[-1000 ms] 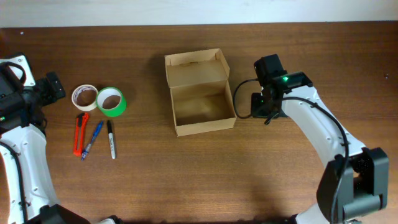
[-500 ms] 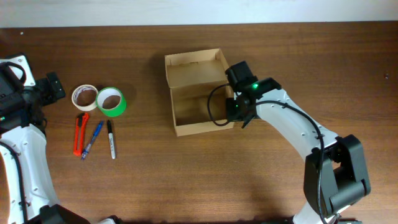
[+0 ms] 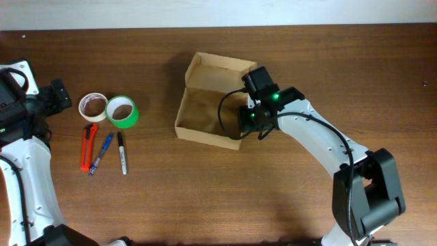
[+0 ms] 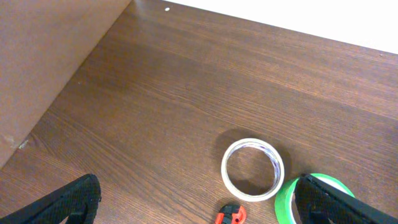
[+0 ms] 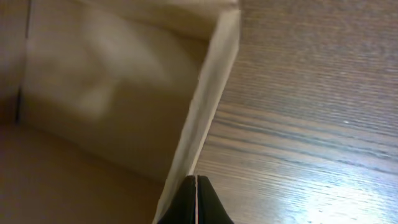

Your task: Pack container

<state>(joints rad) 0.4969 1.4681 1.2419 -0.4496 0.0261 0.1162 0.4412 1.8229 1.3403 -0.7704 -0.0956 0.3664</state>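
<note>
A dark brown wood-grain table (image 3: 205, 198) is seen filling nearly the whole overhead view. At twelve o'clock a pale off-white strip (image 3: 218, 12) is shown beyond its far edge. From the left wrist, a plain brown panel (image 4: 43, 56) is picked up at ten o'clock. From the right wrist, a bright sheen (image 5: 348, 199) is caught on the wood at four o'clock.

No readable text (apparently none anywhere).

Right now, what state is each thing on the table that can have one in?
container, open, flap back, nothing visible inside.
right gripper, shut, tips at the container's wall.
left gripper, open, empty.
white tape roll, lying flat.
green tape roll, lying flat.
orange utility knife, blade too small to tell.
</note>
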